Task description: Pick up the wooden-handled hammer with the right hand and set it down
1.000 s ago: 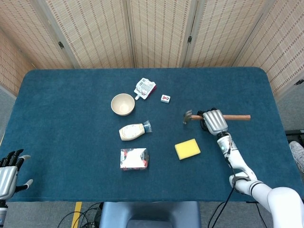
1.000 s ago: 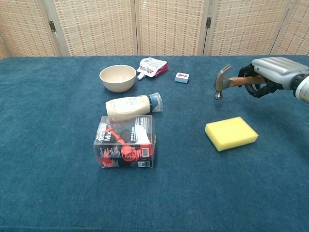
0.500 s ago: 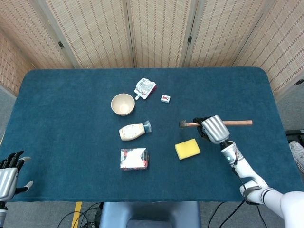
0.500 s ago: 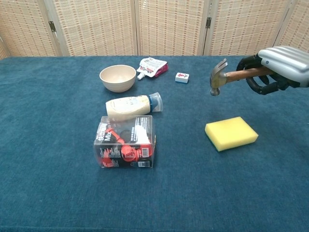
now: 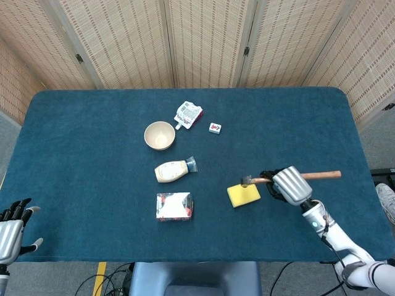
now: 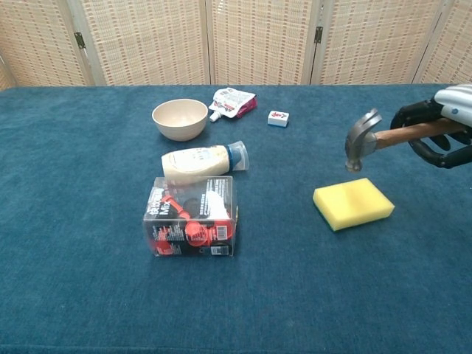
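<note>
- Two hands show, one busy and one idle: the right hand [image 5: 291, 185] is clenched around the wooden handle of the hammer [image 5: 290, 177], holding it up off the table [image 5: 92, 154], as the chest view makes plain.
- From the chest view, the hammer [image 6: 383, 139] lies close to level, with its metal head to the left and the handle running right into the right hand [image 6: 442, 129], whose dark fingers [image 6: 420, 118] wrap the shaft.
- That metal head hangs above the yellow sponge [image 6: 353, 203], which lies flat on the cloth at right, nearer than the hammer; in the head view the hammer's head sits just over the sponge's [image 5: 244, 195] far edge (the two are apart, not touching).
- Far down at the near left corner, the left hand [image 5: 12, 225] hangs off the table edge, holding nothing, its fingers spread and pointing upward in the frame.
- Toward the middle, a cream bowl [image 6: 180, 119] stands upright, with a crumpled pouch [image 6: 231, 102] to its right and a small tile [image 6: 278, 118] further right.
- Nearer than the bowl, a squeeze bottle [image 6: 203, 163] lies on its side, cap end to the right, and just beside it on the near side stands a clear box [image 6: 192, 216] with red contents.
</note>
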